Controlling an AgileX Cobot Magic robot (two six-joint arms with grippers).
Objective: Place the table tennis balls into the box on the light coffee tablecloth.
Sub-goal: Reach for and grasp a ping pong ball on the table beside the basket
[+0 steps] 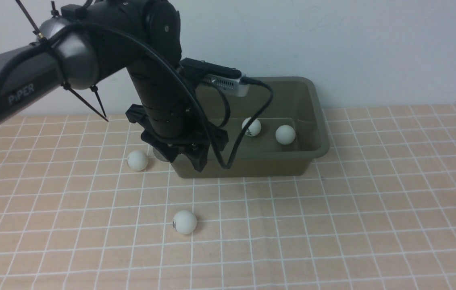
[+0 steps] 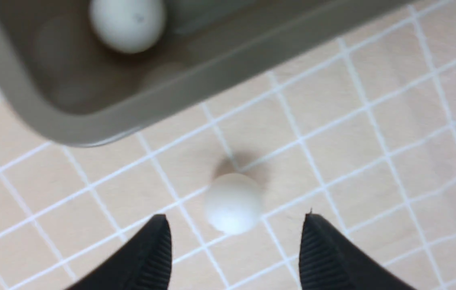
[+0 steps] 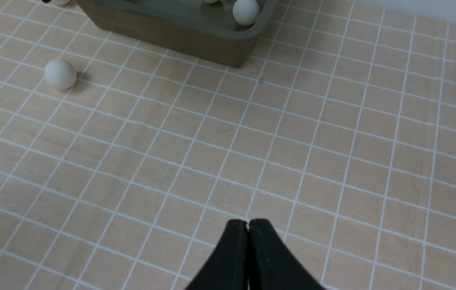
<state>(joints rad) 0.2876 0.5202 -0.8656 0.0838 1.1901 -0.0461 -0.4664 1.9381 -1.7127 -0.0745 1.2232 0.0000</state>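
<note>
The olive-green box (image 1: 316,121) stands at the back on the light coffee tablecloth (image 1: 332,225). Three white balls lie inside it (image 1: 251,127) (image 1: 285,134). Two more lie on the cloth, one left of the box (image 1: 137,160) and one in front (image 1: 184,222). My left gripper (image 1: 181,157) hangs open at the box's front left corner. In the left wrist view the gripper (image 2: 234,217) is open with a ball (image 2: 234,201) lying on the cloth just ahead of its fingertips, next to the box (image 2: 90,125). My right gripper (image 3: 248,223) is shut and empty above the cloth.
The left arm and its black cable (image 1: 248,133) hide the box's left half in the front view. A pale wall (image 1: 373,48) rises behind the box. The right wrist view shows the box (image 3: 171,28) and one ball on the cloth (image 3: 60,74).
</note>
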